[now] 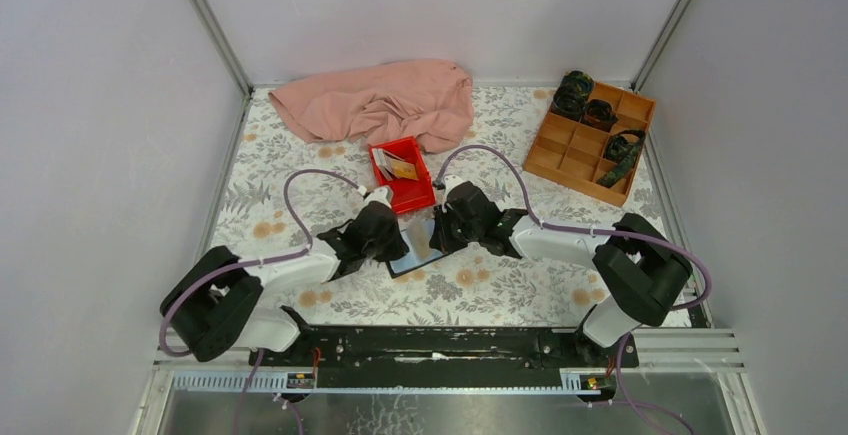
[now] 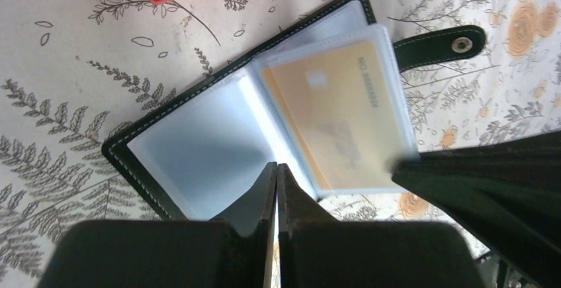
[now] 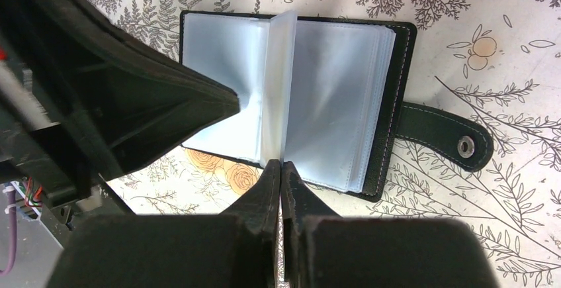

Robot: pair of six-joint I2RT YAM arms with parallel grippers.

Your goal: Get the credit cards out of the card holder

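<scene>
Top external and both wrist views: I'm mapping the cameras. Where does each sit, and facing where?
Top external: high behind the left arm and right arm, both showing, facing down over the table.
Left wrist: on its arm, facing down at the open card holder; left gripper shut at bottom.
Right wrist: likewise, from the opposite side; right gripper shut on a clear sleeve.
Shared: all three see the card holder.

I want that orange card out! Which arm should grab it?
Probably right: right gripper pinches the clear sleeve holding the orange card; left gripper, shut, is moving over the card holder.
</scene>
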